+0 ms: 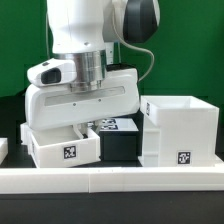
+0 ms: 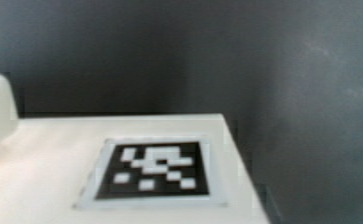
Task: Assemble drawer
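The large white housing (image 1: pixel 180 128), open at the top and with a tag on its front, stands at the exterior view's right. A small shallow tray (image 1: pixel 60 145) with a tag stands left of centre. A second small tagged white part (image 1: pixel 105 125) lies just behind it. My gripper (image 1: pixel 74 127) hangs right over the near tray, its fingertips hidden at the tray's rim. The wrist view shows a whitish finger at its left edge and a flat white surface (image 2: pixel 53 165) bearing a black-and-white tag (image 2: pixel 155 170); I cannot tell which part this is.
The long low white rail (image 1: pixel 110 181) runs along the front. A dark block (image 1: pixel 120 145) sits between the tray and the housing. A small white piece (image 1: pixel 4 150) shows at the left edge. The table is black, with a green backdrop behind.
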